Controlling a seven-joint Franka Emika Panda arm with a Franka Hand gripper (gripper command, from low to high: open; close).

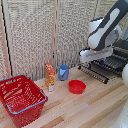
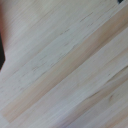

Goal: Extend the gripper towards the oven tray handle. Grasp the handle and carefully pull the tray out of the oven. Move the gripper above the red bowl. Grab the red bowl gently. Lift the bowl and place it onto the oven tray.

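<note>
small shallow red bowl [image 1: 77, 87]: empty, frame centre
large red mesh basket [image 1: 21, 99]: empty, lower left
white flat-block gripper [image 1: 95, 56]: fingers spread, open

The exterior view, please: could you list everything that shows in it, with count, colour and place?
red bowl: one, red, mid-table.
tray: one, dark bars, pulled out towards the bowl at the exterior view's right.
oven: one, dark, far right, mostly hidden.
basket: one, red mesh, near left.
carton: one, orange-yellow, upright left of the cup.
cup: one, blue, behind the bowl.
table: one, light wood.
screen: pale, behind.
gripper: one, white, above the tray; fingers open.
</note>
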